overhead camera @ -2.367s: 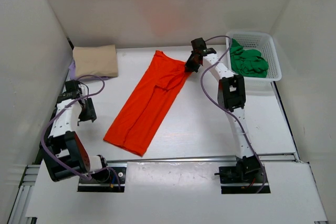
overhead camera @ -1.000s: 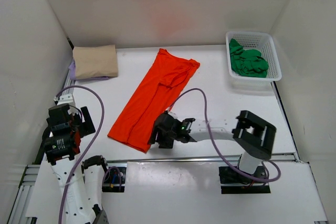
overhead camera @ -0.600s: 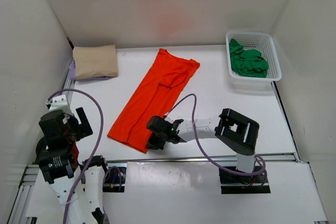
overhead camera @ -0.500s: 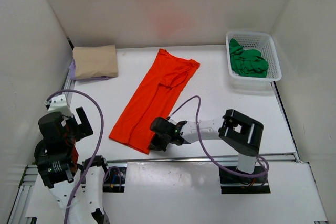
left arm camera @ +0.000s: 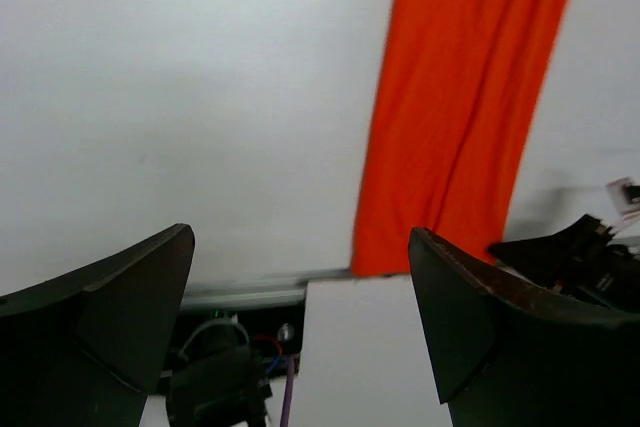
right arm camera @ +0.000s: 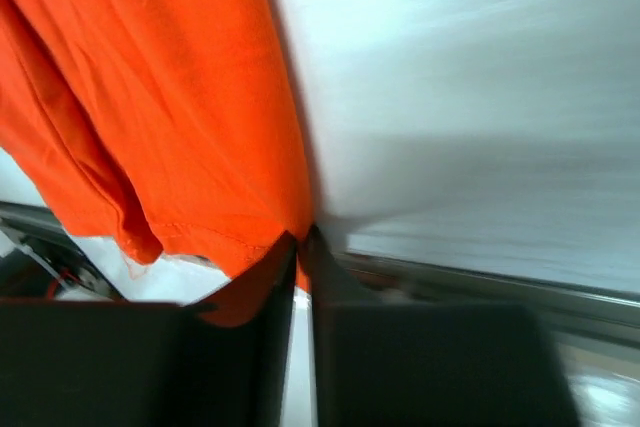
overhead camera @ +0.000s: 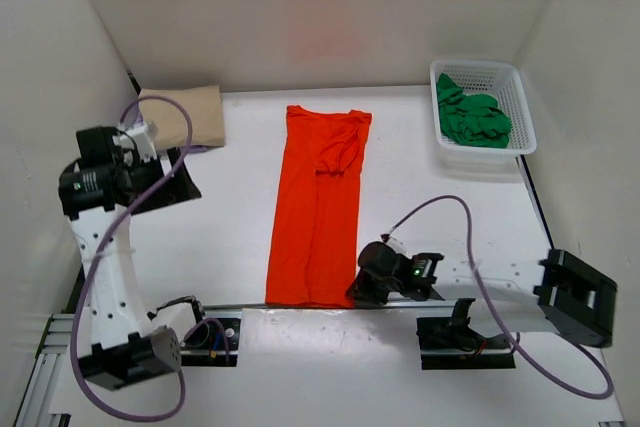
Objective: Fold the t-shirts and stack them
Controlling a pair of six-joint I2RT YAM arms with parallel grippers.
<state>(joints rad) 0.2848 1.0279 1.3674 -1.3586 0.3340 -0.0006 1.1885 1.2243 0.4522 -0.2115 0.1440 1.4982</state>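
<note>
At the near edge of the surface [overhead camera: 430,207], my right tool [right arm camera: 300,242] pinched a corner of the orange shirt [overhead camera: 318,212]; my left tool [left arm camera: 300,237] hung wide open, raised.

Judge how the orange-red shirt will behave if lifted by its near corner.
Probably floppy: the orange-red t-shirt lies flat with soft creases. Likely to drape and sag from the right gripper, which pinches only its corner.
</note>
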